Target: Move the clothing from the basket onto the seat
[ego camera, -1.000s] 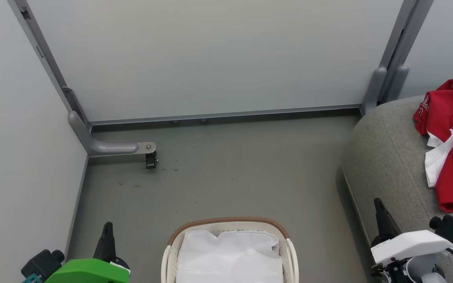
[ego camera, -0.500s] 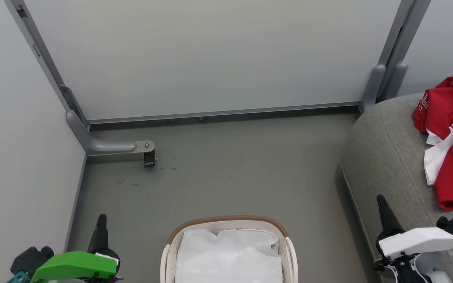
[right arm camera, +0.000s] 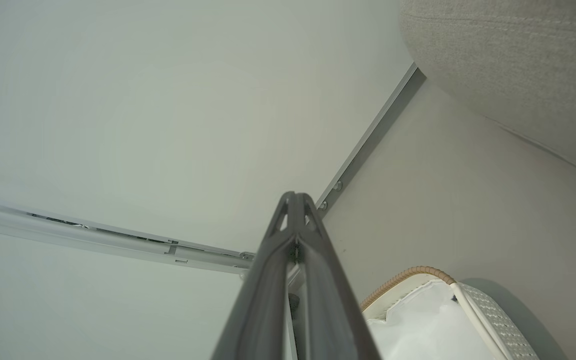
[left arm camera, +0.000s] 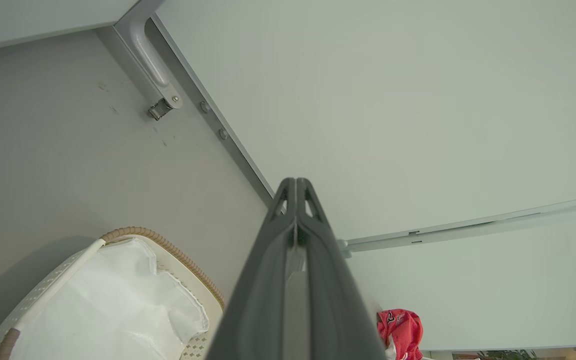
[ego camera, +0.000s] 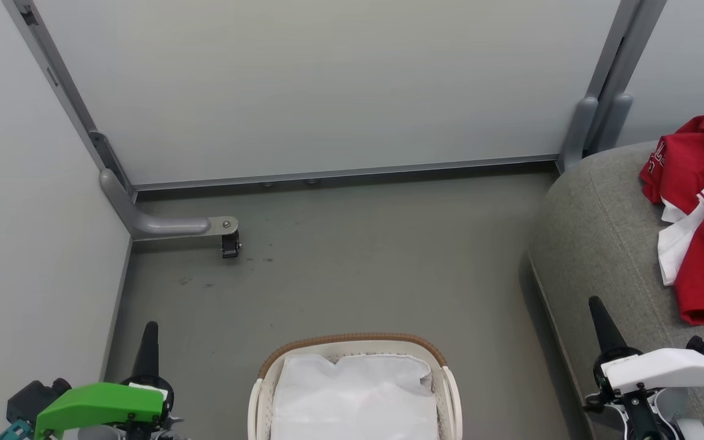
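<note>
Apparently the main job is still left to do. The clothing lies bunched on the seat, at the far right and partly cut by the picture edge, well apart from the basket on the floor. Left pincer & right pincer are both closed, fingers pressed together w/ nothing held. They sit one either side of the basket, the right one just beside the seat's rounded front.

Risks, as I judge them:
- The crumpled white liner covers the basket's inside, so I can't tell if anything red is under it. A blind dip could pinch the liner & drag or tip the light basket.
- The right pincer is so near the seat that a swing across could scrape the fabric.
- Part of the heap is off-picture, so I can't tell how close it lies to the seat's edge. A nudge might slide it off.

Orientation: the heap's long axis runs near–far, leaning slightly. The lettered end is toward the wall, the narrow red tip points back toward the robot, and white trim shows mid-left.
</note>
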Controlling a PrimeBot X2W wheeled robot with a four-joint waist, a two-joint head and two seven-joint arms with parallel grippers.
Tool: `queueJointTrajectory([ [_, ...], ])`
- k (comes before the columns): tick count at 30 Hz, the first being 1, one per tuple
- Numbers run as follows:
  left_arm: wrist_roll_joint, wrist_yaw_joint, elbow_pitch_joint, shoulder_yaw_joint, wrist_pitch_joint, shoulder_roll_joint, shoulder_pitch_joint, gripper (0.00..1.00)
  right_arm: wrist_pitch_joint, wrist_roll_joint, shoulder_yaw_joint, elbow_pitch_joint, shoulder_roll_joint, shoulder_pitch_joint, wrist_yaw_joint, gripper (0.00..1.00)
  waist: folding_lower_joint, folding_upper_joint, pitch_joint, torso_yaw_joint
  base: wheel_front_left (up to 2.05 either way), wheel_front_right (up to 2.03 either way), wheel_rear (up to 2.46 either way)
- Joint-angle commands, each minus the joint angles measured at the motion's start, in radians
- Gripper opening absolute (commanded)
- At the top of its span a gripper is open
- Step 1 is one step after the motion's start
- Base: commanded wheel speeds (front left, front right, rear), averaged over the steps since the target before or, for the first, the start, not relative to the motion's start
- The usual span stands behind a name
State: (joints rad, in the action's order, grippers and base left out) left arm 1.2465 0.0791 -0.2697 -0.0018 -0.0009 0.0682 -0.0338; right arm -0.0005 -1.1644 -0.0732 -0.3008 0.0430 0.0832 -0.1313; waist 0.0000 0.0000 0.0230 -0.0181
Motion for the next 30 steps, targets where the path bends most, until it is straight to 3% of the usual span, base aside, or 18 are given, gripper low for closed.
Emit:
queueJointTrajectory([
  [1,0.022,0.006,0.010,0.010,0.006,-0.002,-0.029,0.00,0.007,-0.026,-0.005,0.014,0.007,0.022,0.000,0.00,0.0000,0.0000,-0.001,0.000,0.00,0.00,0.00],
  [30,0.227,0.036,0.021,0.076,0.073,-0.011,-0.062,0.00,0.073,-0.276,-0.028,0.041,0.009,0.028,0.001,0.00,0.0000,0.0000,-0.014,0.010,0.00,0.00,0.00],
])
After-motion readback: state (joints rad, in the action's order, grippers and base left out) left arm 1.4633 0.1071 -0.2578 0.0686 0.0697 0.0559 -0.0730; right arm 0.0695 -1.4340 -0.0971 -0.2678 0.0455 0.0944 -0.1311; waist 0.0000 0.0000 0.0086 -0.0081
